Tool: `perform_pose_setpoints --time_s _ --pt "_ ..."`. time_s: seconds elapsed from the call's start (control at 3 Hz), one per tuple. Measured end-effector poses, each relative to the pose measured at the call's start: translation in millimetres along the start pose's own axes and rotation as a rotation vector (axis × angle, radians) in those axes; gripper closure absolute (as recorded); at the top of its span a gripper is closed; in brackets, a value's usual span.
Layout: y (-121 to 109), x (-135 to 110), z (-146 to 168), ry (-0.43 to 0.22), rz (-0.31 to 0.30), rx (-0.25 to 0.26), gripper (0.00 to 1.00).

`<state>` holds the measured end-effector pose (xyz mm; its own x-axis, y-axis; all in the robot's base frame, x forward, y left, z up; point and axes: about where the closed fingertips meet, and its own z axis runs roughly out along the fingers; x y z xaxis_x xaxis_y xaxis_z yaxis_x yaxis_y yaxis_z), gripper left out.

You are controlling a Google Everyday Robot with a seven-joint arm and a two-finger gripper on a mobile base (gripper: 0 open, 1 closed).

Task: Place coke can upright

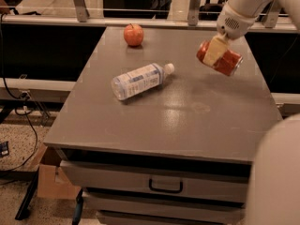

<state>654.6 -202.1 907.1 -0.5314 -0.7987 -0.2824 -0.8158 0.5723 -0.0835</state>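
The gripper [217,54] is hanging over the grey table [187,125] toward 2 o'clock from its centre, coming down from the pale arm [243,8] at the upper right. Its fingers are clamping the coke can [229,63]; one pale finger [214,50] is lying across the can's near side, and the other is hiding behind it. The can is lying tilted in the grasp, not upright, and seems to be sitting clear of the tabletop. A clear water bottle [139,80] is lying on its side near the centre, toward 10 o'clock, its white cap pointing at 2 o'clock. A red apple [133,34] is standing at 11 o'clock near the far edge, well apart from the can
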Motion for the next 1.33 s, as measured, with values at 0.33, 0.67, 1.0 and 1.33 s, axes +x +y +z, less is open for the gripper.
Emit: perform_pose_setpoints --time_s 0.33,0.67,1.0,1.33 --pt "3 -14 -50 -0.235 -0.091 0.056 1.00" --pt "8 -21 -72 -0.477 -0.165 0.071 1.00" --pt "14 -14 -87 -0.720 -0.210 0.048 1.00" --pt "22 2 -85 -0.872 -0.198 -0.014 1.00"
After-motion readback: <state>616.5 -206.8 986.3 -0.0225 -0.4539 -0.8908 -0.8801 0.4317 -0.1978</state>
